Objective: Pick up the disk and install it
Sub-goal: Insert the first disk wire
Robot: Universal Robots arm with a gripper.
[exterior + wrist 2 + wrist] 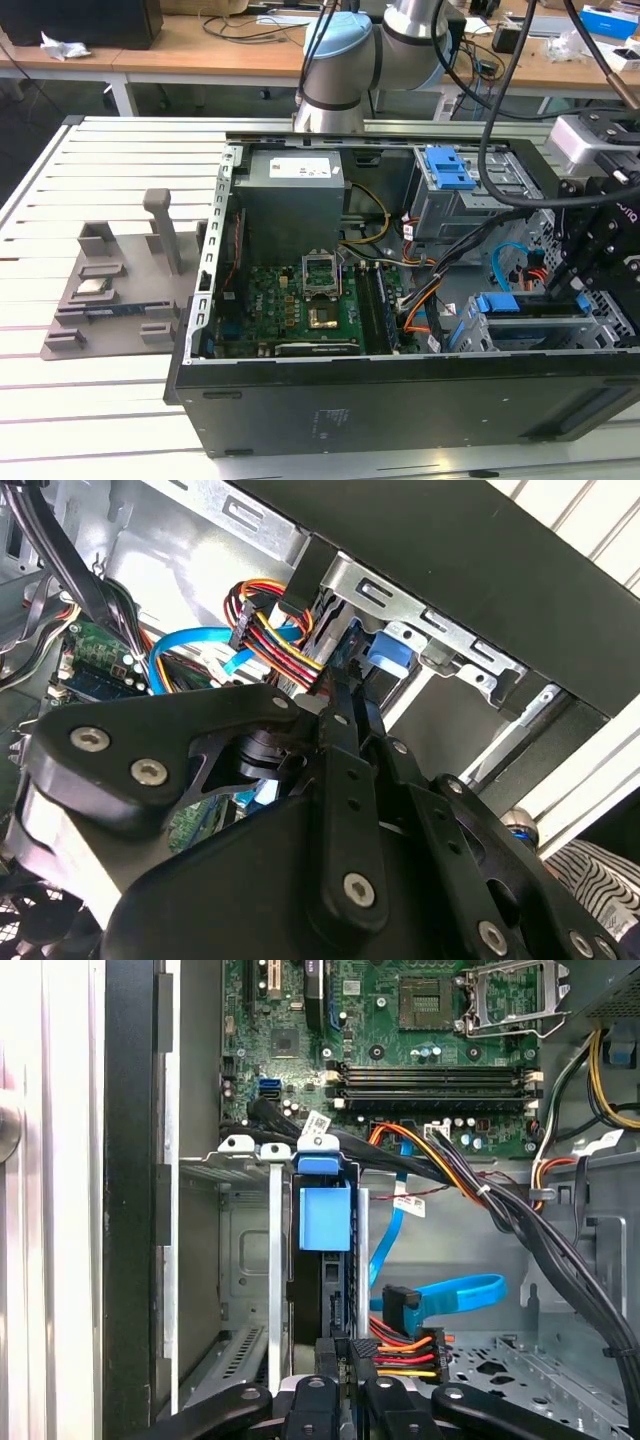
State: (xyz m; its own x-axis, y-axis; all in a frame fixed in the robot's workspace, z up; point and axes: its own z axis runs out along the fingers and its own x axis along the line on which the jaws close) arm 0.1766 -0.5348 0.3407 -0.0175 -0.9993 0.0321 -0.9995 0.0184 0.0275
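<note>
Gripper (335,1352) closed on disk (325,1260), standing on edge in drive cage (250,1150) at case's (400,400) 4 o'clock corner.

Can't really see the disk (335,1290), just its blue frame edge-on down in the drive cage (270,1260). The gripper (345,1355) is cut off at the picture edge in the first wrist view, but it's closed on the disk.

You have a white slatted table (120,170) carrying the open black computer case (400,400) right under the tool, with a grey fixture tray (110,300) lying close beside the case.
</note>
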